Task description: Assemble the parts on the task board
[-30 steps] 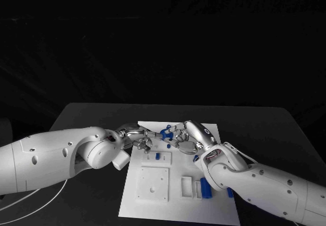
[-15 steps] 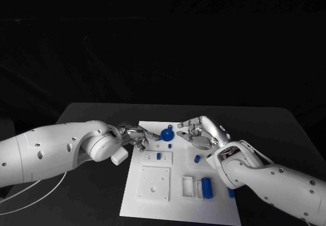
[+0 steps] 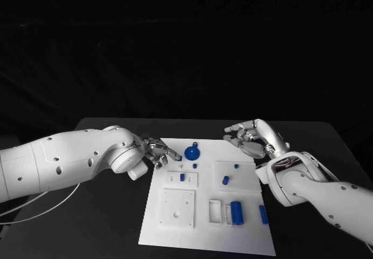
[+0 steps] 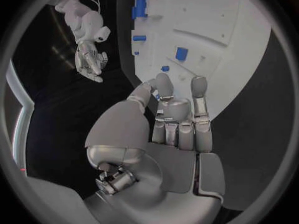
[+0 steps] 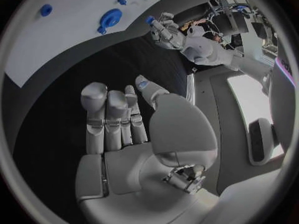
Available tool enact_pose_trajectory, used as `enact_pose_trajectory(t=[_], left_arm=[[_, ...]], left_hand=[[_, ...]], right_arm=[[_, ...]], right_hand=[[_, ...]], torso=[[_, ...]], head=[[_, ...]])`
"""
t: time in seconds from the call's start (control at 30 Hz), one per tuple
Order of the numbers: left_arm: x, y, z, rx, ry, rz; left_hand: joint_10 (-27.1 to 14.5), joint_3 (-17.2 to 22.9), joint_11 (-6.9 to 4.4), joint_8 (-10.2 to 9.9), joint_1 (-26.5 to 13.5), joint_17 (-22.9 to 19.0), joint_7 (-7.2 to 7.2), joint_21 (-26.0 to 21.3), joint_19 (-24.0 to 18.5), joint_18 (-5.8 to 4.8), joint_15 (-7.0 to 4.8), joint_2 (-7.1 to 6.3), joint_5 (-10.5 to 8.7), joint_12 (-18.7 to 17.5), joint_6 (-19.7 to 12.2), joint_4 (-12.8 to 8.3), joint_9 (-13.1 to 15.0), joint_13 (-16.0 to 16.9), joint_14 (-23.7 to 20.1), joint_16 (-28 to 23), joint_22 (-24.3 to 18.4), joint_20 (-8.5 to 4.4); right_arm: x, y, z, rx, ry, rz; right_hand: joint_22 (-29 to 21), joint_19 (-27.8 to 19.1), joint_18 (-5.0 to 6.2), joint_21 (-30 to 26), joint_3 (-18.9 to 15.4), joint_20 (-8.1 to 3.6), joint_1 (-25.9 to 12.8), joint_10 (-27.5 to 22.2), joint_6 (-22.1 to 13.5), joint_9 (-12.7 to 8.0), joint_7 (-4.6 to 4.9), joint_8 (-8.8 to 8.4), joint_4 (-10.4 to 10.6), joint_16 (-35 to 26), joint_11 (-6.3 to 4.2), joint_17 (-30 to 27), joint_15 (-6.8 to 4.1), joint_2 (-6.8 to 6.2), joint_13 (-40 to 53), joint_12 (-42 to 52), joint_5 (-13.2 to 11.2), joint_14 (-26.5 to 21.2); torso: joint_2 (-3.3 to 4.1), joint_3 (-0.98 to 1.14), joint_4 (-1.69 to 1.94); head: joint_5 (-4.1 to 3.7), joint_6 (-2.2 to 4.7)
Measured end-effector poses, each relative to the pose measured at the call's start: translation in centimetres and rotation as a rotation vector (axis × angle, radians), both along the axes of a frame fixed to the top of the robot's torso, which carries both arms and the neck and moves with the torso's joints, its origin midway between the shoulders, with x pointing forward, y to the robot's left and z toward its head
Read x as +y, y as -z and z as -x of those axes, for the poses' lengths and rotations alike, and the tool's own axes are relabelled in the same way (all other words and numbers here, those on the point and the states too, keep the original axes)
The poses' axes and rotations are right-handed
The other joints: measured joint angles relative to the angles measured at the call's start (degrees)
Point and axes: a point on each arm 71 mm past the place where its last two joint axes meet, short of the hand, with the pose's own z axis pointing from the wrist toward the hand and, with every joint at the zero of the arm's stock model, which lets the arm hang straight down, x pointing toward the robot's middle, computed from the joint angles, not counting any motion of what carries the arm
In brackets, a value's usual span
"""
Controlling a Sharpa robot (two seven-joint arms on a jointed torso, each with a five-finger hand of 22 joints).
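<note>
Risk entry: I read right hand (image 3: pixel 253 139) released, holding nothing; left hand (image 3: pixel 158 150) pinching a small blue part (image 5: pixel 149 20), which could slip beside the task board (image 3: pixel 209 237).

No readable text anywhere

We're seeing no words, labels, brand marks, numbers or signs that can be read in any of the three views.
</note>
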Motion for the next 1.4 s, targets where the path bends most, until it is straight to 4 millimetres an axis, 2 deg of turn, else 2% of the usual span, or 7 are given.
enact_pose_trajectory(t=[0.47,0.53,0.67,0.7,0.9,1.23,1.4], left_arm=[[-0.4,-0.2,-0.2,-0.071,0.020,-0.181],[-0.5,-0.3,-0.1,-0.082,0.021,-0.193],[-0.6,-0.1,0.2,-0.093,0.021,-0.207],[-0.5,0.0,0.2,-0.094,0.021,-0.210],[-0.5,0.6,0.8,-0.092,0.019,-0.222],[-0.1,2.1,1.8,-0.063,0.015,-0.232],[-0.1,3.0,2.2,-0.051,0.012,-0.238]], left_hand=[[-0.2,-0.2,-0.26,0.2,0.3,6.7,0.00,1.0,1.0,0.00,0.17,-0.31,2.54,3.8,0.0,-0.4,0.0,0.4,0.9,4.2,0.0,0.98],[0.0,-0.3,-0.40,0.2,0.3,7.8,0.00,1.4,1.0,0.90,0.24,-0.32,2.77,4.5,0.0,-0.4,0.0,-0.3,1.0,4.9,0.0,1.47],[0.0,-0.4,-0.46,0.2,0.3,9.2,-0.01,1.9,0.8,0.97,0.24,-0.32,2.77,5.7,0.0,-0.5,0.0,-1.5,1.0,5.5,0.0,2.05],[0.0,-0.4,-0.46,0.2,0.3,9.6,-0.01,2.1,0.8,1.79,0.38,-0.33,2.77,6.1,0.0,-0.5,0.0,-1.8,1.1,5.8,0.0,2.06],[0.0,-0.6,-0.46,0.6,0.1,10.1,-0.03,2.3,0.7,1.80,0.45,-0.48,2.77,6.9,0.0,-0.7,0.0,-3.1,1.2,6.0,0.0,2.57],[0.0,-0.1,-0.45,0.6,-0.3,9.3,-0.03,2.6,0.4,1.79,0.45,0.03,-0.32,7.1,0.0,-1.1,0.0,-3.9,1.2,6.0,0.0,2.90],[0.0,0.1,-0.43,0.6,-0.4,8.9,-0.03,2.6,0.6,2.70,0.46,0.11,-0.91,7.0,0.0,-0.7,0.0,-4.7,1.2,5.6,0.0,3.70]], right_arm=[[-2.4,-1.2,-1.6,0.024,0.067,-0.033],[-2.5,-1.1,-1.8,0.028,0.073,-0.034],[-2.8,-1.0,-2.1,0.039,0.082,-0.036],[-2.8,-1.0,-2.2,0.041,0.083,-0.036],[-2.8,-0.7,-2.5,0.054,0.088,-0.036],[-2.8,-0.4,-2.9,0.072,0.092,-0.032],[-2.8,-0.2,-3.1,0.079,0.092,-0.029]], right_hand=[[0.0,0.0,0.00,0.0,-0.1,0.00,0.0,0.0,0.0,0.0,0.00,0.00,-0.7,0.0,0.00,-0.1,0.20,0.00,-0.3,0.0,1.6,-0.2],[0.0,0.0,0.00,0.0,-0.1,0.00,0.0,0.0,0.0,0.0,0.00,0.00,-0.7,0.0,0.00,-0.1,0.20,0.00,-0.3,0.2,2.1,-0.2],[0.0,0.0,0.00,0.0,0.0,0.00,0.0,0.0,0.0,0.0,0.00,0.00,-1.0,0.0,0.00,-0.1,0.20,0.00,-0.4,0.2,3.1,-0.2],[0.0,0.0,0.00,0.0,-0.1,0.00,0.0,0.0,0.0,0.0,-0.01,0.00,-1.0,0.0,0.00,-0.1,0.20,0.00,-0.4,0.2,3.4,-0.2],[0.0,0.0,-0.01,0.0,0.1,0.00,0.0,0.0,0.0,0.0,0.00,0.00,-1.2,0.2,0.00,-0.1,0.20,0.00,-0.4,0.2,4.9,-0.2],[0.0,0.0,0.00,0.2,0.2,0.00,-0.2,-0.4,0.0,0.0,0.00,0.00,-1.7,0.3,0.00,-0.1,0.20,-0.23,-0.4,0.3,6.8,-0.2],[0.0,0.0,0.00,0.2,0.2,0.00,-0.5,-0.4,0.0,0.0,-0.01,0.00,-2.0,0.4,0.00,-0.2,0.20,-0.46,-0.4,0.4,8.2,-0.2]], torso=[[-0.96,0.35,-0.21],[-1.14,0.38,-0.23],[-1.47,0.45,-0.22],[-1.55,0.48,-0.22],[-2.18,0.62,-0.05],[-3.18,0.91,0.15],[-3.65,1.07,0.18]], head=[[0.65,-1.58],[0.74,-1.82],[0.92,-2.26],[0.97,-2.42],[1.10,-3.22],[1.16,-4.55],[1.21,-5.15]])
